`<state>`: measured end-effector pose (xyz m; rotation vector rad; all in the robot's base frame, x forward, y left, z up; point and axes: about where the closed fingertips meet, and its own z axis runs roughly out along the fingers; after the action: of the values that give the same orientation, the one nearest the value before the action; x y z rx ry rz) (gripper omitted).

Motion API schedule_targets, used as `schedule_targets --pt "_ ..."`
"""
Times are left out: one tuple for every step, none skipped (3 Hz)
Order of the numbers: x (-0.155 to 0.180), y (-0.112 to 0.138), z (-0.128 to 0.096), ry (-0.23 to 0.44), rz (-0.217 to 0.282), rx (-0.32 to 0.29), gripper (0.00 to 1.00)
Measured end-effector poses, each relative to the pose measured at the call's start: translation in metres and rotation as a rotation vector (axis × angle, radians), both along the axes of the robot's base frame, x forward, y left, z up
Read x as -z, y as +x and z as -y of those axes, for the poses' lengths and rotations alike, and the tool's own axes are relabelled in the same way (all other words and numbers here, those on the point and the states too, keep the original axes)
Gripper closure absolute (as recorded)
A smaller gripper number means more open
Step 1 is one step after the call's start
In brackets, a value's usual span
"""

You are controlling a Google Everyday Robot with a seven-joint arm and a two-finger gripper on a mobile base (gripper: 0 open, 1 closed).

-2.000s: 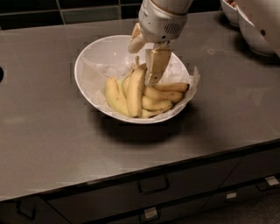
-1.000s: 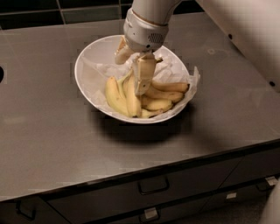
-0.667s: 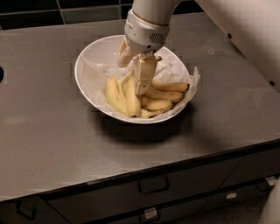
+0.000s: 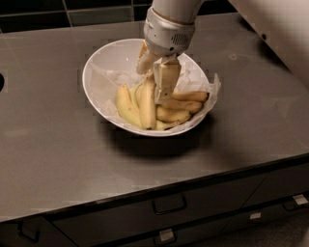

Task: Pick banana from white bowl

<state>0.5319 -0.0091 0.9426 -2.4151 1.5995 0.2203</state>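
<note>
**Camera view**

1. Work surface: a dark grey counter (image 4: 53, 164) spans the scene. Dark wall tiles (image 4: 96, 13) run along its far edge. Drawer fronts with metal handles (image 4: 169, 204) sit below its near edge.
2. Task container: the white bowl (image 4: 94, 67) stands on the counter, centred and toward the far side. It is lined with crumpled white paper (image 4: 204, 85), which laps over the rim on the right.
3. Task item: the banana (image 4: 147, 109) lies inside the white bowl, left of centre. It runs near to far, with its far end raised toward the tool. Shorter bananas (image 4: 179, 116) lie to its right, pointing toward the right rim. One more (image 4: 124, 107) lies just beside it on the left.
4. End effector: the gripper (image 4: 152, 82) hangs from a grey wrist housing (image 4: 166, 34) and points down into the far half of the bowl, directly at the raised far end of the banana.
5. Grip state: whether the gripper is released or grasping the banana cannot be told here.
6. Robot body: a pale panel (image 4: 282, 34) occupies the far right corner.
</note>
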Motion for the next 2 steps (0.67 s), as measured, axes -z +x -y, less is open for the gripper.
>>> schedule_targets --pt "-0.0011 0.0024 0.0033 -0.001 -0.005 -0.007 0.36" --pt "0.0016 0.0120 0.0002 -0.004 -0.007 -0.013 0.35"
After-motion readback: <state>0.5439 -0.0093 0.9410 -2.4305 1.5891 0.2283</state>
